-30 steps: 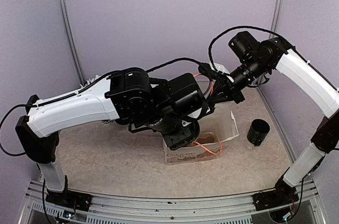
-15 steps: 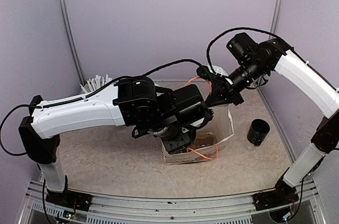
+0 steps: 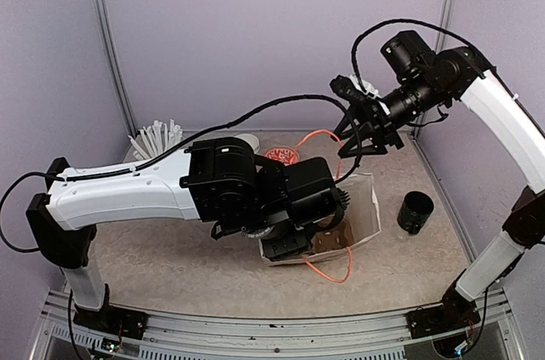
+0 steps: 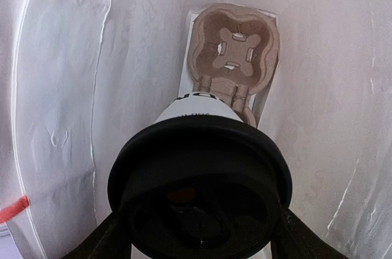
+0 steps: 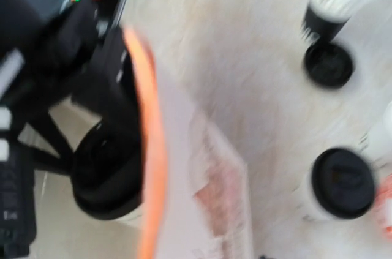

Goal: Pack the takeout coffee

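One takeout coffee cup (image 4: 199, 191), white with a black lid, hangs inside the white paper bag (image 3: 364, 207). My left gripper (image 4: 196, 243) is shut on it just under the lid. Below it, on the bag's floor, lies a brown cardboard cup carrier (image 4: 233, 51). A second lidded coffee cup (image 5: 340, 182) stands on the table beyond the bag. My right gripper (image 3: 353, 122) is raised above the bag's far edge with its fingers apart. The bag's orange handle (image 3: 319, 133) loops just beside it. The right wrist view is blurred and shows no fingers.
A black-based cup of white straws (image 3: 157, 139) stands at the back left, with a loose black lid (image 5: 329, 63) near it. A black cylindrical pot (image 3: 415, 211) sits right of the bag. A red round print (image 3: 281, 156) shows behind my left arm.
My right gripper has opened, let go of the bag's edge and risen straight up. My left arm has sunk lower into the bag with the cup.
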Robot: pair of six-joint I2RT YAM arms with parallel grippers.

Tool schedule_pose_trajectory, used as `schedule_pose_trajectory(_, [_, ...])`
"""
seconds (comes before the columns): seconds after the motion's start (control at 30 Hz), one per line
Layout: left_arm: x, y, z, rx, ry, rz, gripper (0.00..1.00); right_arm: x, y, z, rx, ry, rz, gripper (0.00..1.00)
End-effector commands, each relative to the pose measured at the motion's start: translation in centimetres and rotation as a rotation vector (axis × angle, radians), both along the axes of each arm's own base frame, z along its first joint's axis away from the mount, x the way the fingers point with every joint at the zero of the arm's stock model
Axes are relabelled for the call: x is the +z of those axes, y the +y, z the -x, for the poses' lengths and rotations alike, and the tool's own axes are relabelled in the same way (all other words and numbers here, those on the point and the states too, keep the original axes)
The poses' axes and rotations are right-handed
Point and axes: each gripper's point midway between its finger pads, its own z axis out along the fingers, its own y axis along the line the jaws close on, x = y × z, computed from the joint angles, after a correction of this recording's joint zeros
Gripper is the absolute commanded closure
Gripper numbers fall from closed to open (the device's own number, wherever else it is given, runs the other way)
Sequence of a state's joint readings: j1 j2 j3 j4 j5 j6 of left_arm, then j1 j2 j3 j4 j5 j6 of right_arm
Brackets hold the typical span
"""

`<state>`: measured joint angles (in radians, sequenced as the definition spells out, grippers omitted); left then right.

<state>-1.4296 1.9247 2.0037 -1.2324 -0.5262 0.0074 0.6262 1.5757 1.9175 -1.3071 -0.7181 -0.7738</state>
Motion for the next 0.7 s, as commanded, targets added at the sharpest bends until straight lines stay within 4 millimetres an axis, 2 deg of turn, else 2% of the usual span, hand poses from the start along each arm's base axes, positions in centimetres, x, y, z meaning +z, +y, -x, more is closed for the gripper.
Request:
schedule_pose_trajectory(0.0, [-0.2, 0.7, 1.1, -0.005, -0.028, -0.042, 0.32, 5.2, -1.3, 0.9, 0.018, -0.063, -0.133, 0.57])
schedule_pose_trajectory(0.1, [-0.6, 0.9, 1.7, -0.005, -0.040, -0.060, 0.32, 6.1, -1.7, 0.2, 0.007, -0.076, -0.171, 0.57])
schedule_pose_trajectory(0.23, [-1.3, 1.1, 2.3, -0.019, -0.052, -0.085, 0.32, 4.9, -1.8, -1.9, -0.040, -0.059, -0.172, 0.57])
schedule_pose_trajectory(0.43, [-2.0, 0.9, 3.3, -0.054, -0.099, -0.115, 0.32, -0.4, -1.4, -5.3, -0.114, 0.022, -0.091, 0.57])
schedule_pose_trajectory(0.67, [-3.3, 0.6, 4.6, -0.097, -0.157, -0.151, 0.32, -7.0, -1.2, -7.3, -0.167, 0.123, 0.006, 0.57])
